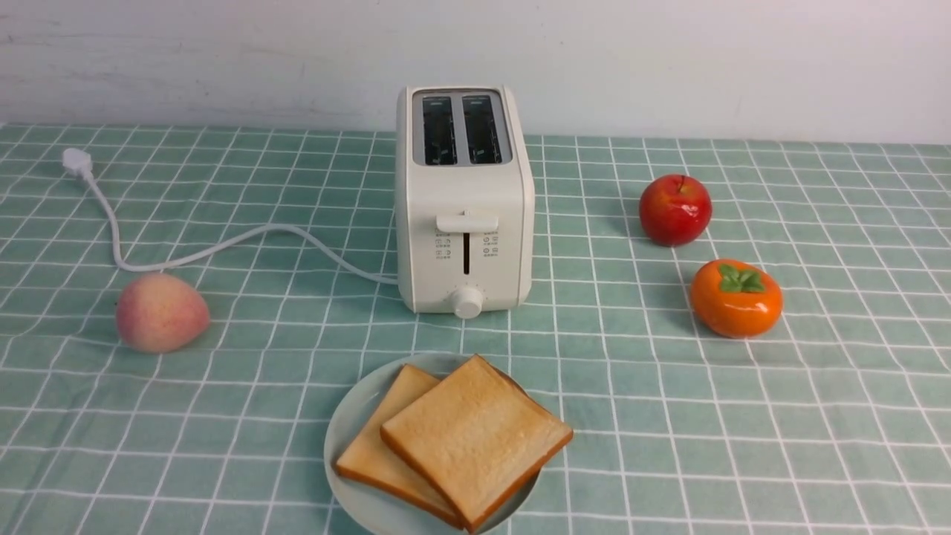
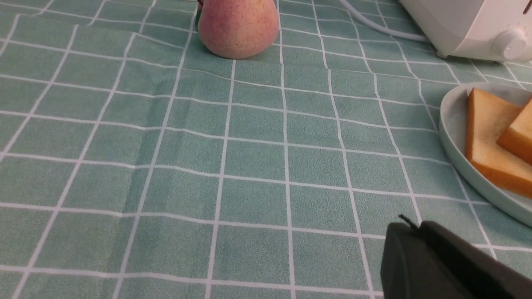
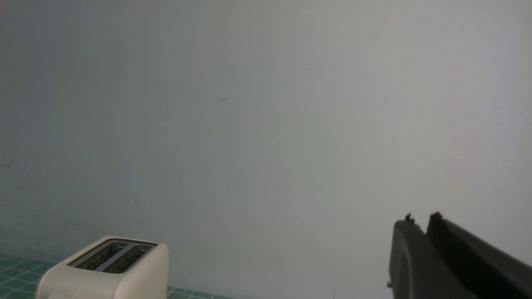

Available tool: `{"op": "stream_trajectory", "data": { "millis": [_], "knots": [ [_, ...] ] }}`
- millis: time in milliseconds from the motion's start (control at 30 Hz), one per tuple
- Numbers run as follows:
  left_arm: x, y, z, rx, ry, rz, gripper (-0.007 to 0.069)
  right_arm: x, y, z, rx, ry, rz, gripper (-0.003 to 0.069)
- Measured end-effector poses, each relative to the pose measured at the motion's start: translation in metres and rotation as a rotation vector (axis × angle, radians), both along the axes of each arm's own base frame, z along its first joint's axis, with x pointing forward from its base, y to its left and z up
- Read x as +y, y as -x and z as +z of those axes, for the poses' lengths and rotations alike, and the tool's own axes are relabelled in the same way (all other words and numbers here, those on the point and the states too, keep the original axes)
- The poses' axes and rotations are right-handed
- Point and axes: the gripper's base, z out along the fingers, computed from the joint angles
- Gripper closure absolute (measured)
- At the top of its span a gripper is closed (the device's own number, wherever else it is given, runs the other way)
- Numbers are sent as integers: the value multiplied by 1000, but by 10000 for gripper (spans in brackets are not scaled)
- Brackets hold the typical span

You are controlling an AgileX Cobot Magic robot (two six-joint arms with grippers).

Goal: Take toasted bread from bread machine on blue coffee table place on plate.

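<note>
Bread machine [image 3: 110,270], 2 empty slots, before wall [image 3: 266,124].

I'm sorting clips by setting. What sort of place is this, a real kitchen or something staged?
Probably a staged tabletop, not a real kitchen: a checked teal tablecloth against a bare white wall, the toaster's plug lying unplugged on the cloth, and lone fruits spaced around the toaster.

I'm looking at a staged tabletop: checked cloth [image 1: 669,416], bare white wall [image 1: 669,59], toaster [image 1: 464,223], fruit props [image 1: 674,209].

Checked table [image 1: 817,416]: toaster [image 1: 464,223], plate [image 1: 349,438], fruit.
</note>
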Motion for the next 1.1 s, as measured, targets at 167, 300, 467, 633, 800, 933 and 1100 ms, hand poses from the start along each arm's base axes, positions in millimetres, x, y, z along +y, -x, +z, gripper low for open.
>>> {"op": "stream_trajectory", "data": {
  "millis": [167, 300, 467, 633, 800, 933, 1100],
  "knots": [
    [0, 0, 0, 0, 0, 0, 596, 0, 0, 0, 0, 0, 0, 589],
    [0, 0, 0, 0, 0, 0, 590, 0, 0, 0, 0, 0, 0, 589],
    [0, 0, 0, 0, 0, 0, 587, 0, 0, 0, 2, -7, 6, 583],
    [0, 0, 0, 0, 0, 0, 585, 7, -2, -6, 63, -126, 121, 576],
    [0, 0, 0, 0, -1, 0, 578, 19, -12, -30, 173, -159, 221, 573],
    [0, 0, 0, 0, -1, 0, 578, 25, -20, -49, 240, -153, 249, 569],
    [0, 0, 0, 0, -1, 0, 578, 30, -31, -79, 327, -122, 240, 562]
  ]
}}
